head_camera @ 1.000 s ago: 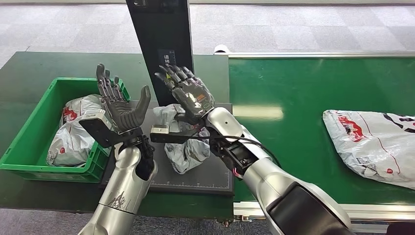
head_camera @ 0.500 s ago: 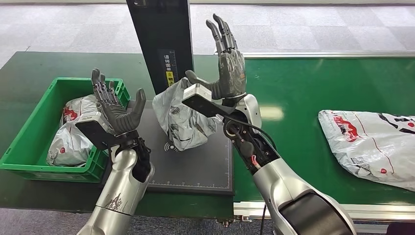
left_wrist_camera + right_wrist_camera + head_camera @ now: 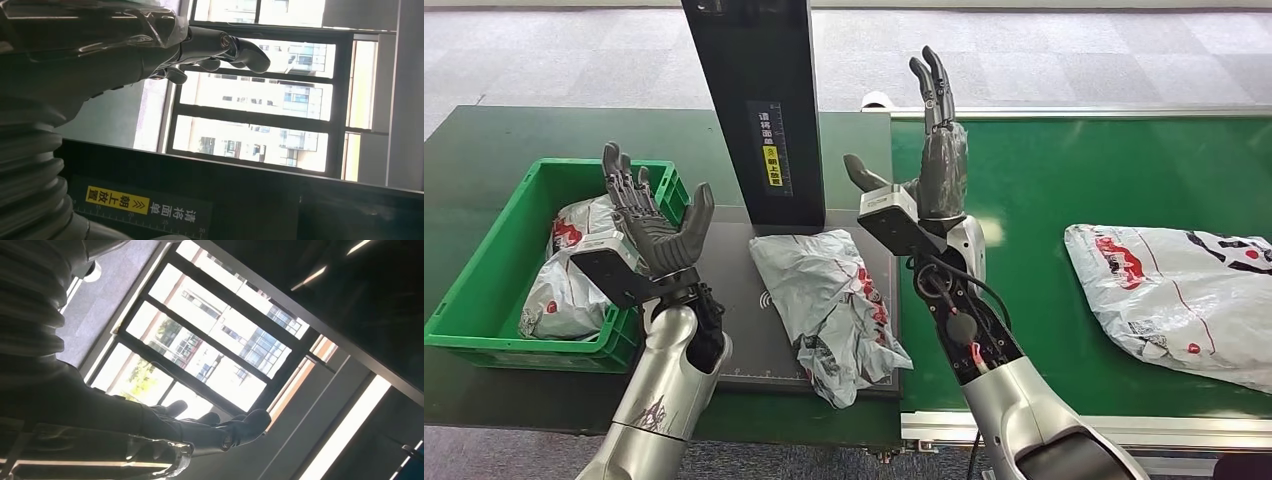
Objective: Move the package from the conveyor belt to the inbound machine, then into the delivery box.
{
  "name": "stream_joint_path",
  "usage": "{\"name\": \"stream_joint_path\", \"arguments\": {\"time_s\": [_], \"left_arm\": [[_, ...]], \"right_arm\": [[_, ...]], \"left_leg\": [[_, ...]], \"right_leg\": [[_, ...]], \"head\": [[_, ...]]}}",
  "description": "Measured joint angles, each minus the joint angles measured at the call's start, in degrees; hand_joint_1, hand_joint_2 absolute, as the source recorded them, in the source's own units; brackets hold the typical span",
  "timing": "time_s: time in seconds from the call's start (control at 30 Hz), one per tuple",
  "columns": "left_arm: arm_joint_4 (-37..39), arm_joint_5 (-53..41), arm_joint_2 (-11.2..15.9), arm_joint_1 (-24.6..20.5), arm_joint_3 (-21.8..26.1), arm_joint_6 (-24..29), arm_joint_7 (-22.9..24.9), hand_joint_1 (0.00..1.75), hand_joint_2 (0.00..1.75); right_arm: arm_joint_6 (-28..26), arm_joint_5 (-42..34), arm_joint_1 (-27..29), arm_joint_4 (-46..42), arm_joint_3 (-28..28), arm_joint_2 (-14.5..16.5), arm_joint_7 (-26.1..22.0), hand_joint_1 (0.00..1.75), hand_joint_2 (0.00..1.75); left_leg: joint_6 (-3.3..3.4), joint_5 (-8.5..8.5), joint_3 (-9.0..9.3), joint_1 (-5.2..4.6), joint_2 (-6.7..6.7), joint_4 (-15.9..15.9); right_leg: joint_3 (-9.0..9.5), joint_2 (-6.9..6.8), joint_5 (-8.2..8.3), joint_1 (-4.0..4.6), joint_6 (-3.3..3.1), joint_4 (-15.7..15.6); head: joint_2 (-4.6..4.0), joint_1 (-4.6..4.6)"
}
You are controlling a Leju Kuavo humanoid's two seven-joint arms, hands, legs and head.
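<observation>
Grey carpet-tile floor (image 3: 1074, 60); bright, dark-framed windows (image 3: 260, 125) facing buildings.

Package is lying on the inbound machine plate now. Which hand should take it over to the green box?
Left, probably. The left hand is open, raised between the green box and the package on the machine plate. The right hand is open too, but sits on the conveyor belt side, farther from the box.

Both silver arms raised: left hand (image 3: 656, 222) up, fingers spread, holding nothing; right hand (image 3: 932, 160) upright, fingers straight, also bare
</observation>
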Motion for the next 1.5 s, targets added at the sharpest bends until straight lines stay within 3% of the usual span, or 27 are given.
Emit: {"name": "stream_joint_path", "arguments": {"time_s": [0.47,0.83,1.27,1.5], "left_arm": [[-0.5,0.0,0.1,0.2,0.1,0.5,0.0,0.00,1.75],[0.1,-1.8,1.9,1.5,-1.8,-1.7,0.0,0.00,1.75],[1.1,-2.2,2.7,1.5,-3.3,-2.1,0.0,0.00,1.75],[2.8,-3.8,3.8,2.4,-5.3,-5.8,0.3,0.00,1.75]], "right_arm": [[4.8,-9.2,2.6,-4.4,-2.0,-1.6,-2.1,0.00,1.75],[10.8,-17.0,18.8,-19.3,-8.1,-6.1,-1.9,0.00,1.75],[12.2,-17.8,21.8,-22.7,-10.4,-7.1,-1.5,0.00,1.75],[16.8,-22.5,27.3,-21.2,-17.4,-7.3,-2.1,0.00,1.75]], "left_leg": [[0.00,0.00,0.00,0.00,-0.02,0.0],[0.00,-0.03,-0.06,-0.01,0.01,0.0],[0.00,-0.01,-0.01,0.00,-0.01,0.0],[0.00,-0.03,-0.07,-0.02,-0.06,0.0]], "right_leg": [[0.00,-0.01,0.00,0.00,0.00,0.0],[-0.02,0.00,-0.01,-0.01,0.00,0.0],[-0.02,-0.01,-0.01,-0.01,0.00,0.0],[-0.02,-0.05,-0.02,-0.02,0.00,0.0]], "head": [[-0.01,0.01],[0.01,0.00],[-0.01,0.00],[0.00,0.00]]}}
